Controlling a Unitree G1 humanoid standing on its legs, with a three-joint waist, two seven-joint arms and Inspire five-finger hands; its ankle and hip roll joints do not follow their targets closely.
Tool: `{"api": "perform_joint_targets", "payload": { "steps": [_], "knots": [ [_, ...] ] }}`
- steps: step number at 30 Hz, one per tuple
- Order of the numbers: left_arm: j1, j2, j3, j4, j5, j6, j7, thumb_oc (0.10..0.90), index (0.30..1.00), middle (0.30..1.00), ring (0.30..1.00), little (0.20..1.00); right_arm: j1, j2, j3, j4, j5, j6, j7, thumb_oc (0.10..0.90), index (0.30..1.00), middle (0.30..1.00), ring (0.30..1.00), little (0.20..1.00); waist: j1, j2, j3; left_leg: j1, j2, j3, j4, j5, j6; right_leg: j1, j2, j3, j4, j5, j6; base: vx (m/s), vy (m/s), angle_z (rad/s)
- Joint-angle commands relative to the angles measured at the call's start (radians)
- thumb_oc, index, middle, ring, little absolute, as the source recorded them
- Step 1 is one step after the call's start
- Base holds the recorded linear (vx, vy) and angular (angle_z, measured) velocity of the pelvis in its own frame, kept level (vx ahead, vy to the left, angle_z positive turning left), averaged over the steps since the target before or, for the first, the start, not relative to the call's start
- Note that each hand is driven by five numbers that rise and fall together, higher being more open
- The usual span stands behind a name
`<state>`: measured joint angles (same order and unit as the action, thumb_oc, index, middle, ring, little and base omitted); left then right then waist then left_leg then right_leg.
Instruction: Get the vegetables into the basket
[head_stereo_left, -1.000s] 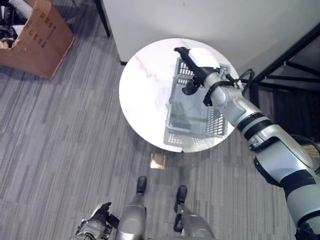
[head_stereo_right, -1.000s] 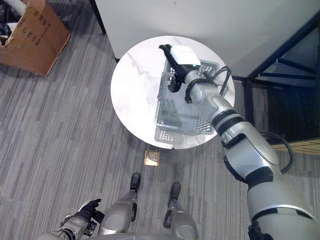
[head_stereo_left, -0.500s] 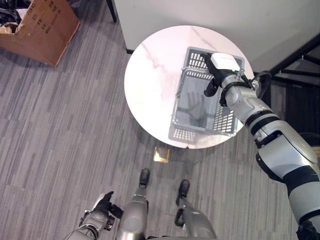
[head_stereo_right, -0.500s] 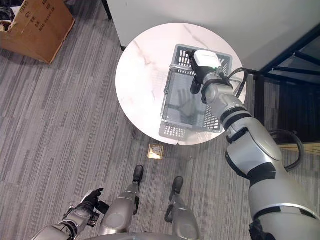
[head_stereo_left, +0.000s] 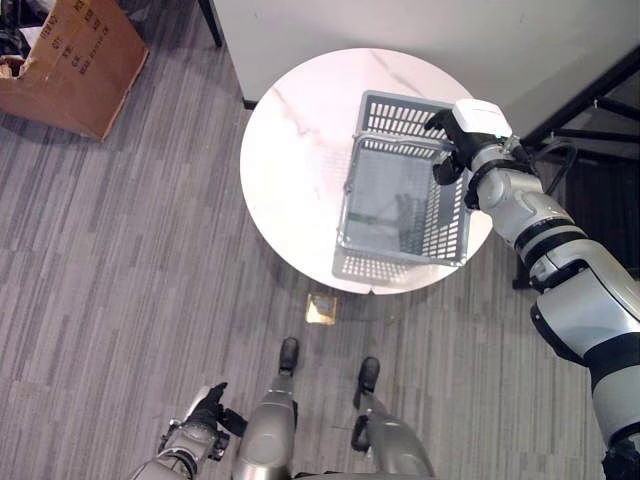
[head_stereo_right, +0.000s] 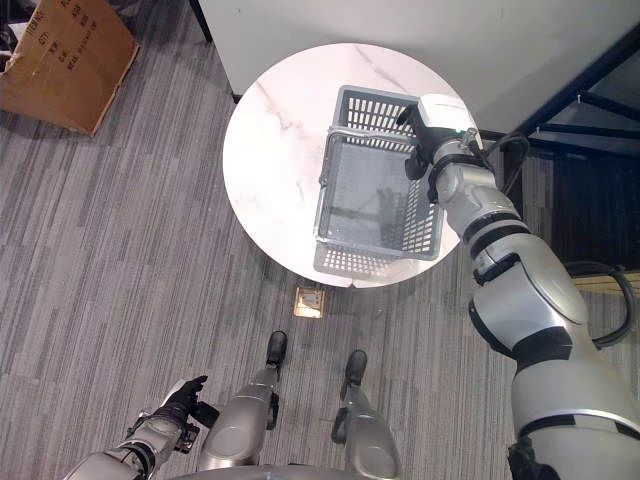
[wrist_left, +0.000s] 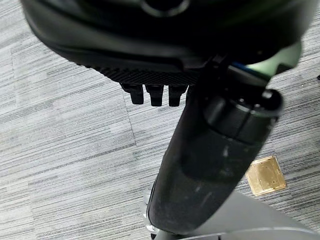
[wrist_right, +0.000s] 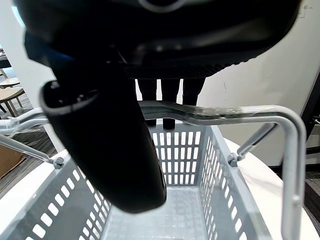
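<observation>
basket on the round table, right hand at its handle

the grey slotted basket (head_stereo_left: 405, 205) stands on the round white marble table (head_stereo_left: 295, 150), filling the table's half from about 1 to 5 o'clock, its near end reaching the table's edge at 5 o'clock. no vegetables can be made out in it; the floor of the basket looks bare. its metal handle (wrist_right: 220, 114) is raised over the far end.

the right hand (head_stereo_left: 447, 150) sits at the basket's 1 o'clock corner. in the right wrist view its fingers (wrist_right: 162, 90) curl down over the handle bar with the thumb (wrist_right: 107, 150) reaching in front of it, but the hand is still closing and not yet clamped on the handle.

the left hand (head_stereo_left: 207, 412) hangs low at 7 o'clock from the table, well apart from it, over the striped grey carpet (head_stereo_left: 110, 260); its fingers (wrist_left: 152, 94) look relaxed and hold nothing.

a brass floor plate (head_stereo_left: 318, 310) lies on the carpet just off the table's 6 o'clock edge. a cardboard box (head_stereo_left: 70, 65) stands at 10 o'clock, well apart from the table.
</observation>
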<state>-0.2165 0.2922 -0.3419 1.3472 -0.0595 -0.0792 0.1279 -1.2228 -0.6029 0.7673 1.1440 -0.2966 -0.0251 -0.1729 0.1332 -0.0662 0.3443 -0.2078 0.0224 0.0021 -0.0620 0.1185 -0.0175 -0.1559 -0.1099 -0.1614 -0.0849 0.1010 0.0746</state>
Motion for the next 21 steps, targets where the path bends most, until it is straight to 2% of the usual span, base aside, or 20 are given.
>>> {"api": "perform_joint_targets", "payload": {
  "steps": [1,10,16,18,20,21],
  "knots": [
    [0.022,0.010,-0.011,0.044,-0.003,0.006,0.009,0.900,1.000,1.000,1.000,1.000,-0.108,-0.018,0.007,-0.003,0.023,-0.015,-0.056,0.400,0.300,0.300,0.300,0.300,-0.001,-0.018,-0.008,0.005,0.005,0.025,-0.025,0.009,-0.007,-0.031,-0.042,0.069,0.058,0.068,0.021,-0.02,-0.001,-0.08],
    [0.016,0.000,-0.018,0.046,0.012,0.006,0.010,0.900,1.000,1.000,1.000,1.000,-0.026,0.045,-0.026,0.007,0.031,-0.022,-0.044,0.400,0.300,0.300,0.300,0.300,0.001,-0.014,-0.013,0.016,0.002,0.029,-0.025,0.008,-0.005,-0.027,-0.044,0.072,0.059,0.071,0.021,-0.02,0.003,-0.04],
    [0.024,-0.002,-0.010,0.053,0.026,0.011,0.003,0.900,1.000,1.000,1.000,1.000,0.029,0.042,-0.067,-0.075,0.102,-0.031,-0.026,0.400,0.300,0.300,0.300,0.300,-0.007,-0.020,-0.027,0.037,0.003,0.029,-0.025,0.001,-0.002,-0.011,-0.044,0.077,0.063,0.067,0.022,0.00,0.000,0.00],
    [0.033,-0.001,0.001,0.059,0.039,0.017,-0.002,0.900,1.000,1.000,1.000,1.000,0.062,0.017,-0.072,-0.196,0.118,-0.036,-0.008,0.400,0.300,0.300,0.300,0.300,-0.017,-0.027,-0.040,0.057,0.005,0.035,-0.025,-0.007,0.000,0.001,-0.045,0.081,0.067,0.062,0.022,0.02,0.004,-0.01],
    [0.049,0.001,0.026,0.062,0.058,0.025,-0.009,0.900,1.000,1.000,1.000,1.000,0.148,-0.015,-0.123,-0.386,0.193,-0.048,0.011,0.400,0.300,0.300,0.300,0.300,-0.033,-0.037,-0.060,0.087,0.008,0.049,-0.025,-0.017,0.001,0.023,-0.045,0.088,0.068,0.060,0.023,0.06,0.013,-0.10],
    [0.070,0.000,0.060,0.066,0.078,0.034,-0.018,0.900,1.000,1.000,1.000,1.000,0.253,-0.050,-0.182,-0.574,0.277,-0.068,0.045,0.400,0.300,0.300,0.300,0.300,-0.055,-0.044,-0.085,0.120,0.013,0.064,-0.025,-0.027,-0.001,0.045,-0.045,0.092,0.068,0.056,0.023,0.06,0.016,-0.19]
  ]
}}
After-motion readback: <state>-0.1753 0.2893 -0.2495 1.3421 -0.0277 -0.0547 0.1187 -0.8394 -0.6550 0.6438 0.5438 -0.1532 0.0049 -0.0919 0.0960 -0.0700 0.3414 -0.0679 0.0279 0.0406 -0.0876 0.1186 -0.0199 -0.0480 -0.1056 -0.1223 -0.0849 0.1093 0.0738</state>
